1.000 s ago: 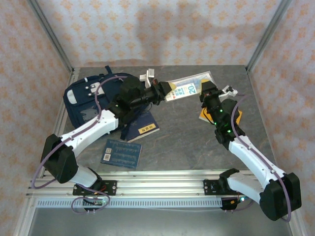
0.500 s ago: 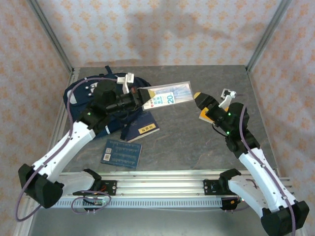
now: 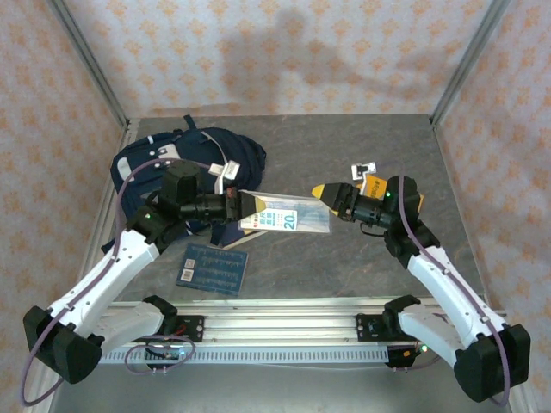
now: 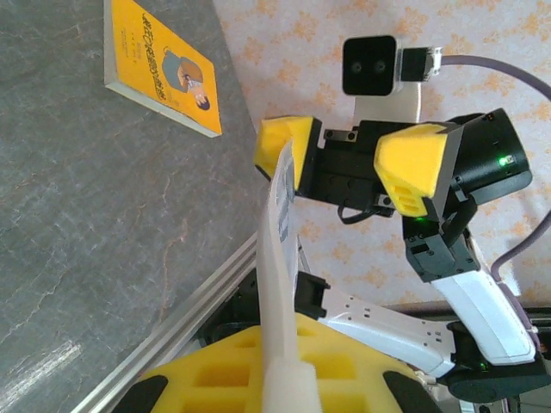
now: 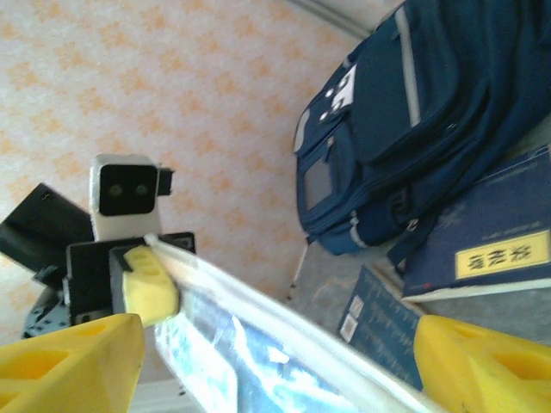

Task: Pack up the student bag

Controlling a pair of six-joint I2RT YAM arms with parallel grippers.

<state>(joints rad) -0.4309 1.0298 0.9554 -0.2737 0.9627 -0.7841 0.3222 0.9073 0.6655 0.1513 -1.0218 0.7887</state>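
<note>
My left end effector is clamped on one end of a flat clear plastic packet with blue printing, held in the air over the grey stone-look counter. My right end effector stands wide open at the packet's other end, a finger on either side, gripping nothing. The navy blue fabric student bag with grey stripes lies flat at the far left of the counter, beside the left arm. I judge it soft and floppy: its mouth would sag shut unless one end effector pinches a zip edge or top seam and lifts. The packet looks light, slick and bendy, so I'd grip it firmly near an edge. Whether the bag's zip is open I cannot tell.
</note>
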